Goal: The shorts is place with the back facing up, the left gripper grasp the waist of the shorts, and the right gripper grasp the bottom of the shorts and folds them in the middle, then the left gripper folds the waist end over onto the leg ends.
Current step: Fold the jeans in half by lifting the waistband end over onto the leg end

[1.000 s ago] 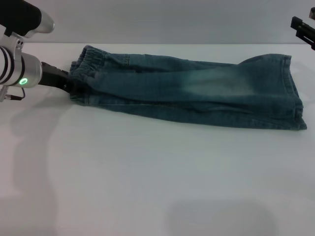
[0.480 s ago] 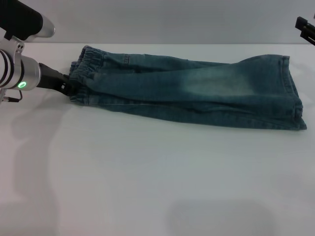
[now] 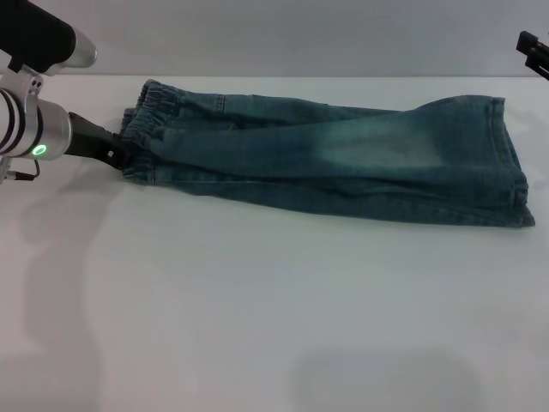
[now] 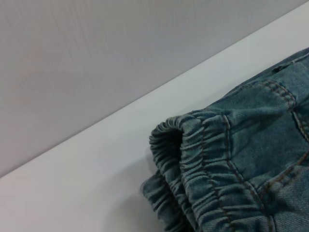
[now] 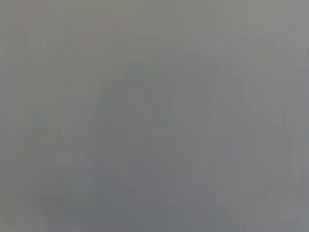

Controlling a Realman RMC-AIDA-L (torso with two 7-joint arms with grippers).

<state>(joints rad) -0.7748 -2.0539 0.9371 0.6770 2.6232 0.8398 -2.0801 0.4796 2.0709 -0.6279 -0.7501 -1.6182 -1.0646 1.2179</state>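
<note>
Left claw [image 3: 118, 154] has barely shifted — it touches the shorts' [image 3: 343, 159] waist end [image 3: 147, 129], grip unclear.

Even, soft light falls from above on a white table [image 3: 274, 326], which looks bright with no glare. A faint grey shadow of the left arm lies on the table at the near left, a dim blotch of shadow sits near the front edge, and a thin dark shadow runs under the shorts [image 3: 343, 159]. The left wrist view is slightly soft on the elastic waistband [image 4: 203, 169], and the right wrist view is a flat, featureless grey blur.
</note>
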